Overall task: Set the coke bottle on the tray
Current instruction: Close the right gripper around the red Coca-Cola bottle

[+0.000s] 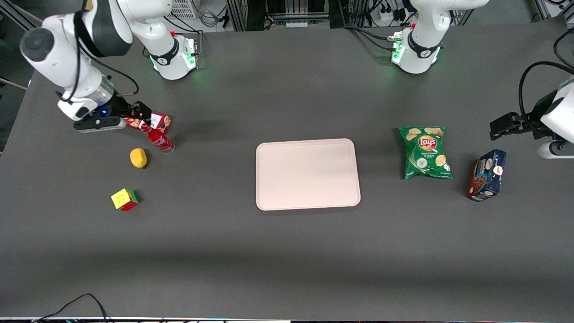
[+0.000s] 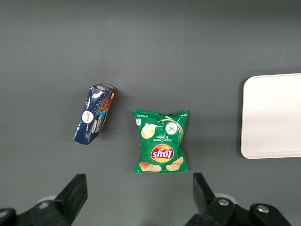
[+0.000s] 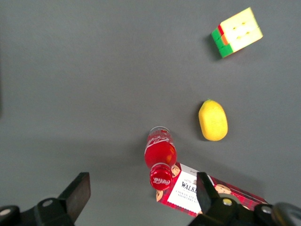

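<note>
Coke bottle (image 3: pixel 160 159) upright on table, between spread fingers of end effector (image 3: pixel 141 195) above.

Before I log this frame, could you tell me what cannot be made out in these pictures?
- Gripper: front view, its fingertips merge with the red cookie box, so contact with the coke bottle is unclear.
- Red cookie box: right wrist view, cut off by the edge and a finger.
- Tray: left wrist view, cut off by the edge.
</note>
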Robot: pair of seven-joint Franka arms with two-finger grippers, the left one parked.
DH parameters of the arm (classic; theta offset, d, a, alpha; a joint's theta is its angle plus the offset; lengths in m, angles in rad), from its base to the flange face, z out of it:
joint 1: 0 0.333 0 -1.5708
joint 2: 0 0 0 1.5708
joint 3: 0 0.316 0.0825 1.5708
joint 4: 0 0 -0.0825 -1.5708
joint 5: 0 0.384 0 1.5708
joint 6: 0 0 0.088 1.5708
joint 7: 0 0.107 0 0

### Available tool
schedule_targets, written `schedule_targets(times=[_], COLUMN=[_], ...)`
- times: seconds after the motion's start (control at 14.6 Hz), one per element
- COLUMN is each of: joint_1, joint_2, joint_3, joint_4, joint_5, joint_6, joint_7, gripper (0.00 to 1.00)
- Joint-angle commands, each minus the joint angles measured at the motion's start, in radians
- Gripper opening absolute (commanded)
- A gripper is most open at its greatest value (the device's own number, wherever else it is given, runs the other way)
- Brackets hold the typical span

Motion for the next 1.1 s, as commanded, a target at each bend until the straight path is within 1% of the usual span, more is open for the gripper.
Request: schedule_targets(times=[0.0,0.14,0.34,0.62,1.03], joint_1=[-0.007,-0.009,-0.012,-0.035,-0.035], joint_2=[0.007,0.038,0.046,0.085,0.096], joint_3=[0.001,0.001,0.001,-0.002,-0.001], joint_4=[-0.102,-0.11,-0.13,-0.156,-0.173], joint_5=[-0.015,-0.017,-0.06,-0.06,-0.06], joint_6=[0.122,0.15,0.171,0.237,0.237], joint_7=[-0.048,-0.061,-0.065,-0.13,-0.133], gripper=[1.0,1.0,1.0,1.0,1.0])
